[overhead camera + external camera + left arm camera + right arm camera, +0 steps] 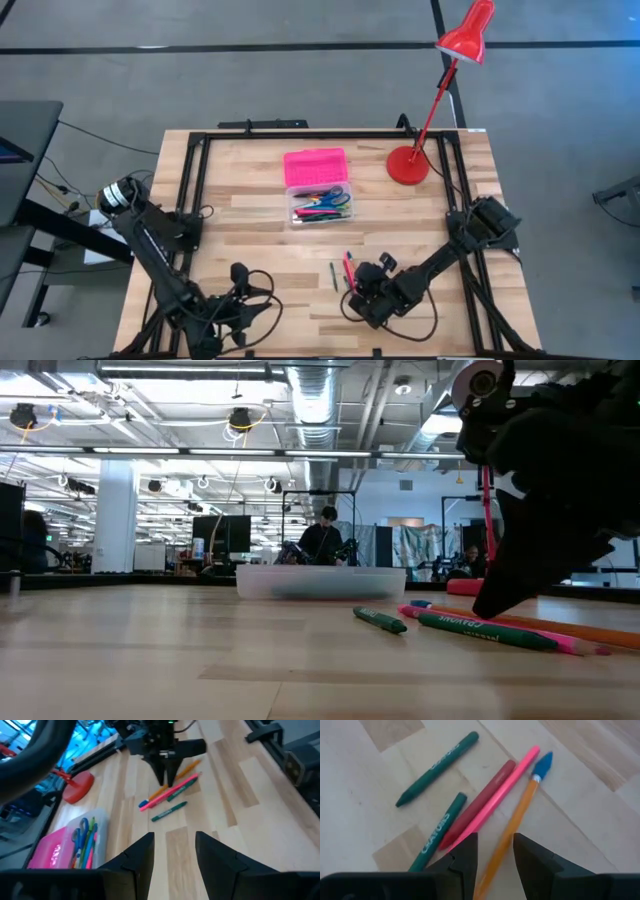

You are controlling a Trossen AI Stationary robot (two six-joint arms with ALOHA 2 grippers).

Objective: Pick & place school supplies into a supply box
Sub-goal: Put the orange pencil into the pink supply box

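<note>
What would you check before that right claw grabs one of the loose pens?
1. Right gripper open: ok, its fingers stand apart.
2. Right gripper empty: ok.
3. Target lined up: ok, the orange pencil runs between its fingertips.
4. Neighbours clear: not ok, the pink pen lies right beside the pencil.
5. Supply box ready: ok, its pink lid is off.
6. Left gripper out of the way: ok, it is open and apart from the pens.

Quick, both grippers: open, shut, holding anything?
Left gripper: open, empty, above bare table.
Right gripper: open, holding nothing, straddling the orange pencil.
</note>
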